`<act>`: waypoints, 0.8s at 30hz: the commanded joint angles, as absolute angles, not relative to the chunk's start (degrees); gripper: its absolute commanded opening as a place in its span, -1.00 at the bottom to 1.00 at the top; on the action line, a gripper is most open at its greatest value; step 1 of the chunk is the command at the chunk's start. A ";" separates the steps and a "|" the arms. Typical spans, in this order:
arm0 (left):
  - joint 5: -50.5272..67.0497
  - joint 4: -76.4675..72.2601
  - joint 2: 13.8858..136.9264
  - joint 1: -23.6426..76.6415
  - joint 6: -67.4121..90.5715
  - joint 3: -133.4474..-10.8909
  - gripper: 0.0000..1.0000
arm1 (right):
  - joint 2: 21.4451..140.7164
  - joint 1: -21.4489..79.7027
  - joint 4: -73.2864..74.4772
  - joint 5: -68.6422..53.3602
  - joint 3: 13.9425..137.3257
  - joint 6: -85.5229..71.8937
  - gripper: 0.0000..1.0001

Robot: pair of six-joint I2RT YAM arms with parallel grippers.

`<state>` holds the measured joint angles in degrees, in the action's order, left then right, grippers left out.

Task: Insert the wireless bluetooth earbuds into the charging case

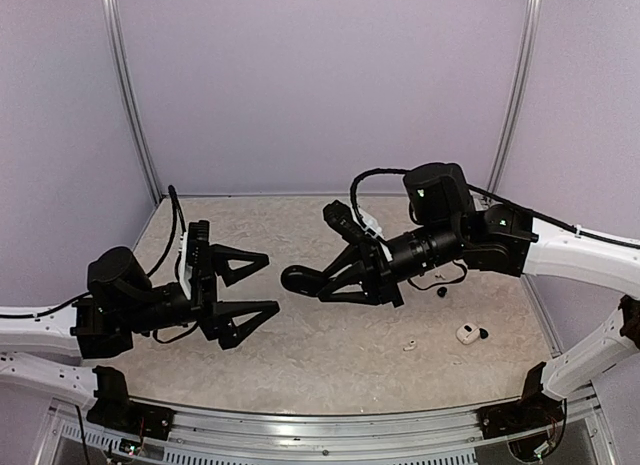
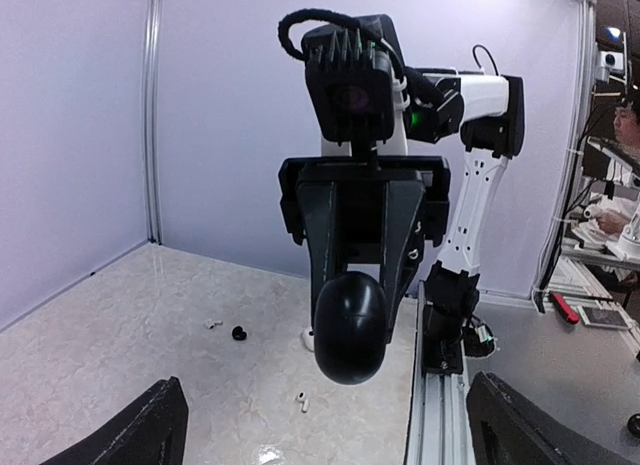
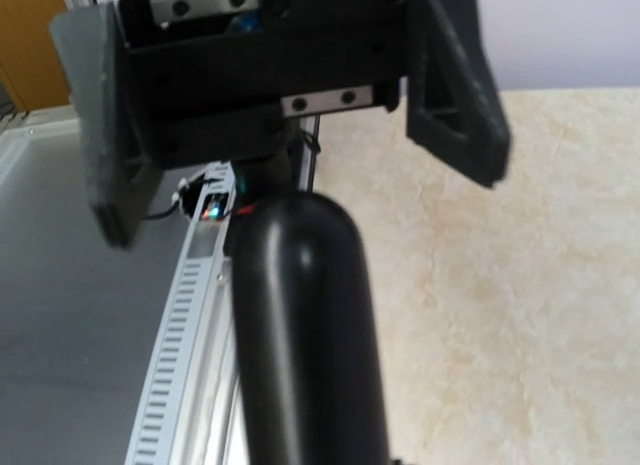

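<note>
My right gripper is shut on a closed black oval charging case and holds it in the air at mid-table. The case fills the right wrist view and hangs in the left wrist view. My left gripper is open and empty, facing the case with a small gap. On the table lie a white earbud, a black earbud, and another black earbud against a white case. The left wrist view shows two white earbuds and a black one.
The marbled beige table has purple walls on three sides and a metal rail along the near edge. The right arm's base and cables stand at the rail. A desk and a person are beyond the cell.
</note>
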<state>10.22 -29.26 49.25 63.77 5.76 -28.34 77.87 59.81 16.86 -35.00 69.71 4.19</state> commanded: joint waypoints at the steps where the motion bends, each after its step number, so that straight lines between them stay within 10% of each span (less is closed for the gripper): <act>1: 13.16 -19.79 52.61 63.16 2.25 -33.51 0.85 | 78.36 59.68 20.04 -35.74 72.34 5.51 -0.86; 10: 16.00 -25.89 59.01 63.25 2.86 -34.17 0.08 | 80.22 59.63 21.35 -37.55 74.37 5.01 -0.86; 24: 17.88 -28.63 60.82 63.06 3.96 -34.64 -0.23 | 81.91 59.68 24.08 -37.53 75.53 5.53 -0.88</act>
<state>16.53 -25.85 60.93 63.40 3.68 -33.17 81.43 59.81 23.53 -36.84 74.04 4.95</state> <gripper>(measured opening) 0.396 0.232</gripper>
